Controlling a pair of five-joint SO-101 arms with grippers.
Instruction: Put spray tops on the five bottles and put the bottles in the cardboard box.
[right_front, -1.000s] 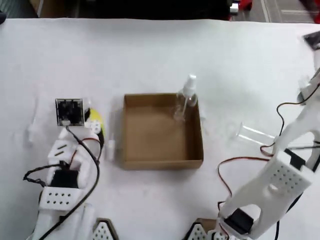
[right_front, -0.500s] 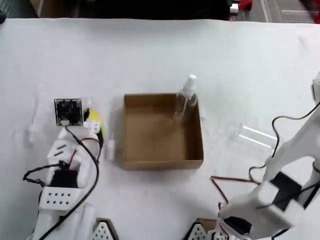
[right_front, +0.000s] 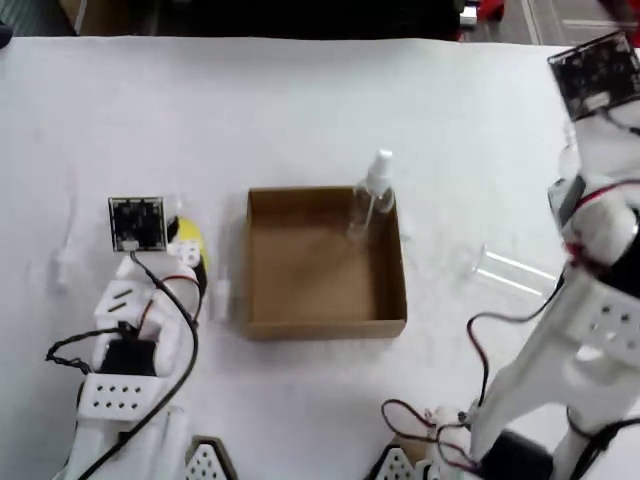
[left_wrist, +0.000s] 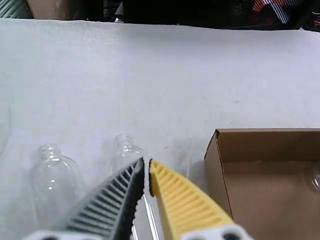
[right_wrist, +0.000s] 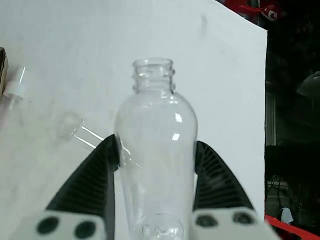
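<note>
At the table's left, the left arm's grey-and-yellow gripper (left_wrist: 146, 167) rests low. Its jaws are drawn to a thin slit, and I cannot tell if anything slim is pinched between them. Just beyond its tips are two clear plastic bottles (left_wrist: 50, 175) (left_wrist: 126, 149) with bare, open necks.

A small white part (right_front: 222, 293), probably a loose spray top, lies just beside the left wall of the square brown cardboard box (right_front: 326, 325). In the box's far right corner leans one clear bottle with a white spray top (right_front: 371, 205), tilted against the rim. A clear tubular cap (right_front: 512, 272) lies on its side on the cloth, right of the box.

At the far right, the right arm's black gripper (right_wrist: 156, 148) clamps an uncapped clear round-shouldered bottle (right_wrist: 154, 115), a finger on each side just below the shoulder.

The step in hand looks like presenting this bottle for its top. To do it well:
- Grip firmly but not hard, since the thin wall will likely dent.
- Leave the threaded neck clear of the fingers.
- Bring the mouth toward the middle, where the left arm can reach it.
- Steady it before any twisting.

The bottle's long axis runs along the fingers, with the open mouth pointing away from the wrist, past the fingertips.
</note>
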